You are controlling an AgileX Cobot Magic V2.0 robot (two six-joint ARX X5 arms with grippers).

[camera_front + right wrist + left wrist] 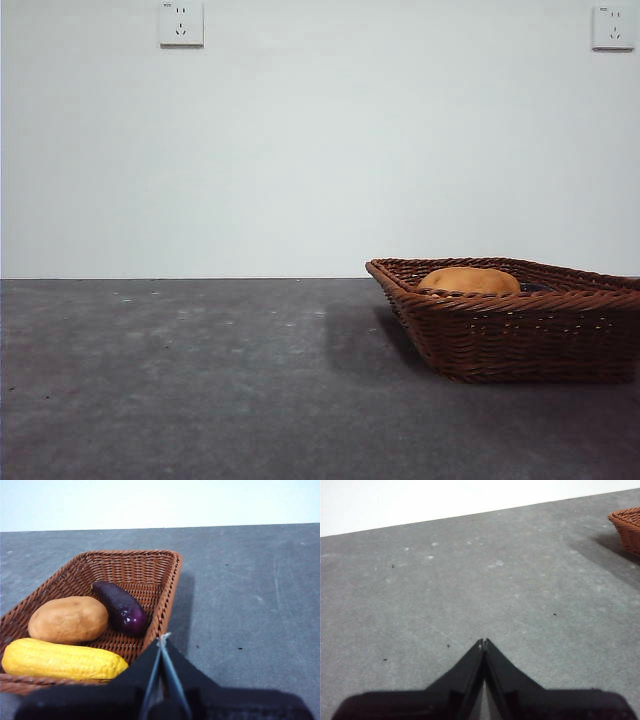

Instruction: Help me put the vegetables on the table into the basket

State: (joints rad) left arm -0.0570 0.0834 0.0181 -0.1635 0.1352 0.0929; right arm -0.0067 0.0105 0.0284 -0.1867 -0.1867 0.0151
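The right wrist view alone showed all three vegetables lying in the basket (165, 587): the potato (68, 619), the corn (62, 659) touching it, and the eggplant (120, 607) beside it. The front view showed only the potato's top (468, 280) and a bit of the eggplant over the rim. The right gripper (163, 639) was closed and empty, just over the basket's near corner. The left gripper (483, 642), jaws together, stood well away above the open grey table (470, 580), before a white wall (300, 150) with two sockets (181, 22)
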